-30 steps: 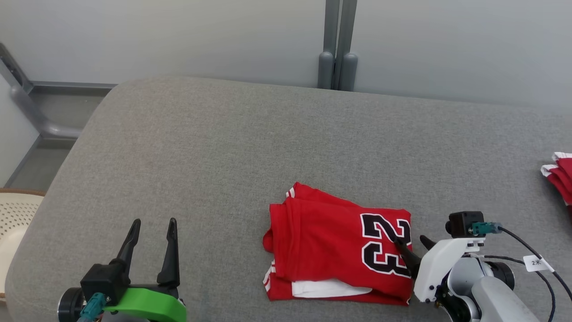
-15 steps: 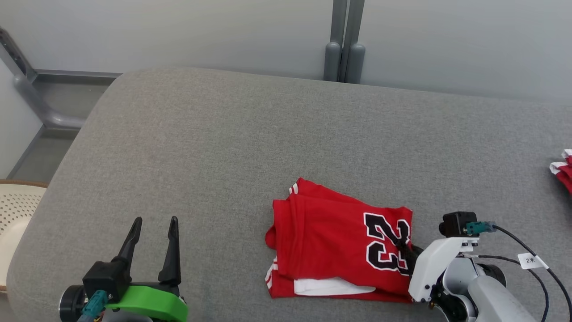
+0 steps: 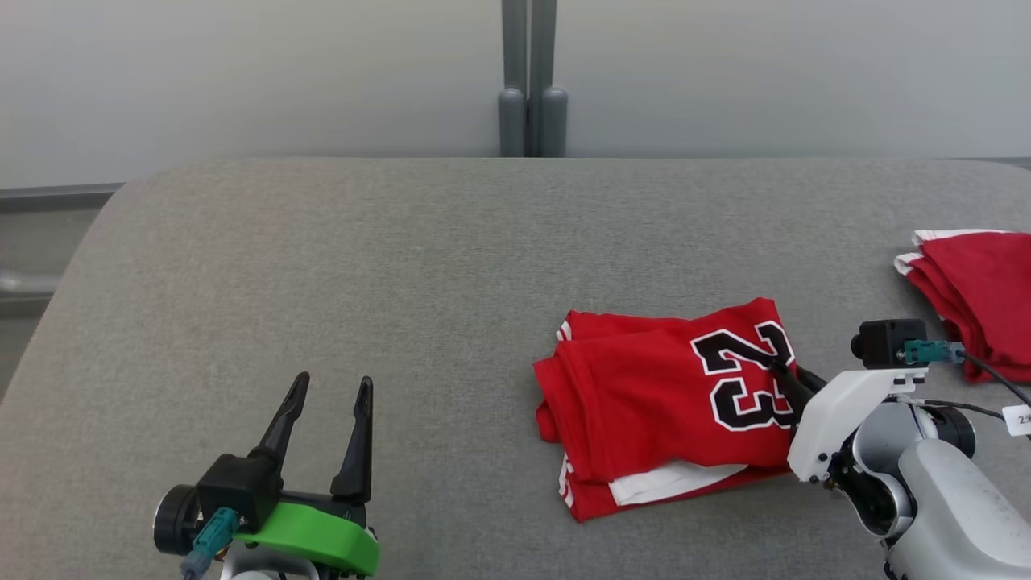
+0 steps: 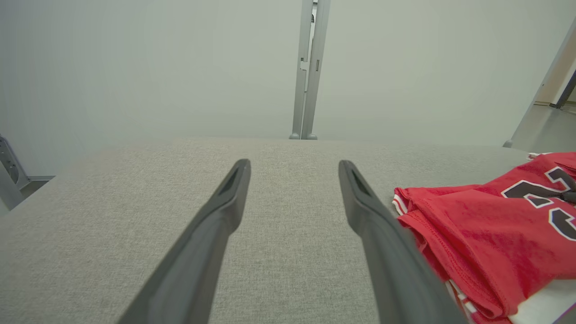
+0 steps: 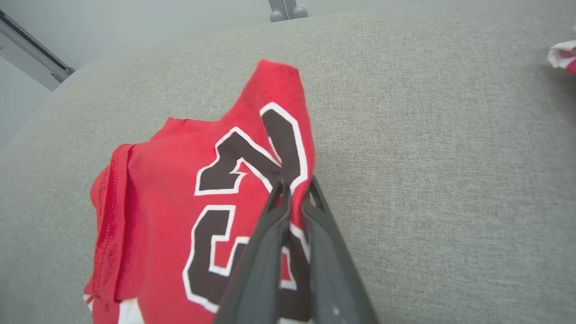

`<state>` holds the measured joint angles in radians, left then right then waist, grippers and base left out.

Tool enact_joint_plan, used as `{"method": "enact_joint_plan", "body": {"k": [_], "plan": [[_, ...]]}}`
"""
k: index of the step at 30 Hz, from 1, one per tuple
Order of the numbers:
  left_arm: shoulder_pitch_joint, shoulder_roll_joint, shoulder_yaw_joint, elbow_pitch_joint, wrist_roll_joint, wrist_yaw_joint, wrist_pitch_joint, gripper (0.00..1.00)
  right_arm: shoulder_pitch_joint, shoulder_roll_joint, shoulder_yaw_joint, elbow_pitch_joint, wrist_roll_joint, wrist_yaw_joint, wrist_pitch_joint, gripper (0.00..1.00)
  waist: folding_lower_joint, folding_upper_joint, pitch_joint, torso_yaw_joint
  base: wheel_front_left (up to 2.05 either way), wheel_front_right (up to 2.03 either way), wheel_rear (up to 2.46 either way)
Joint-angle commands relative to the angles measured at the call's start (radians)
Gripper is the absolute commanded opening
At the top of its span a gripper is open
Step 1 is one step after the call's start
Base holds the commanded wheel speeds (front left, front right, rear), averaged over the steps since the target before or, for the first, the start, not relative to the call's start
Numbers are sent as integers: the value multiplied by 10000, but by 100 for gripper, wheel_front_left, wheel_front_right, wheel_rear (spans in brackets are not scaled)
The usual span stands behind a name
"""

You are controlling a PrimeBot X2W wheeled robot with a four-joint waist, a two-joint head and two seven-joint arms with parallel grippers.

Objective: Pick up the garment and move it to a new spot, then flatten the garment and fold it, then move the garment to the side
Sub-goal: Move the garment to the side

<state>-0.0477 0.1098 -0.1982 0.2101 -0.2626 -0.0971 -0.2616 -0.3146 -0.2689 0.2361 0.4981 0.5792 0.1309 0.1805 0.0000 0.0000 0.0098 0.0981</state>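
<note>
The garment (image 3: 644, 395) is a folded red jersey with a black 23 and white trim, lying on the grey padded surface (image 3: 403, 266) right of centre. My right gripper (image 3: 793, 379) is shut on its right edge by the number; in the right wrist view the right gripper (image 5: 294, 186) pinches that edge of the garment (image 5: 180, 180) and lifts it slightly. My left gripper (image 3: 326, 387) stands open over bare surface at the lower left, holding nothing. In the left wrist view the left gripper (image 4: 292, 166) shows wide-apart fingers, with the garment (image 4: 486, 225) to its right.
Another folded red cloth with white trim (image 3: 979, 290) lies at the surface's right edge, also seen as a corner of red cloth (image 5: 562, 56). A grey wall with a vertical post (image 3: 529, 89) stands behind. The surface's rounded left edge (image 3: 64, 290) drops off.
My right gripper has shut on the garment's right edge and raised it a little. The head camera has turned, shifting the whole picture. The left gripper stays open.
</note>
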Motion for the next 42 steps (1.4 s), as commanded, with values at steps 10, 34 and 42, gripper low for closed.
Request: {"method": "enact_joint_plan", "body": {"k": [10,34,42], "plan": [[-655,-176,-566,81,116,-161,-35,100,-165,-366,-204,-605,155,-6,-201,0,0,0,387,-2816,0,0,0],[-1784,256,-1112,11,373,-202,200,100,-3371,-1734,348,-582,644,-7,-161,0,0,0,2780,-2773,0,0,0],[-2126,520,-1113,-183,465,-158,348,100,-4820,-2988,425,366,1115,-11,-431,0,0,0,3703,-2585,0,0,0]]}}
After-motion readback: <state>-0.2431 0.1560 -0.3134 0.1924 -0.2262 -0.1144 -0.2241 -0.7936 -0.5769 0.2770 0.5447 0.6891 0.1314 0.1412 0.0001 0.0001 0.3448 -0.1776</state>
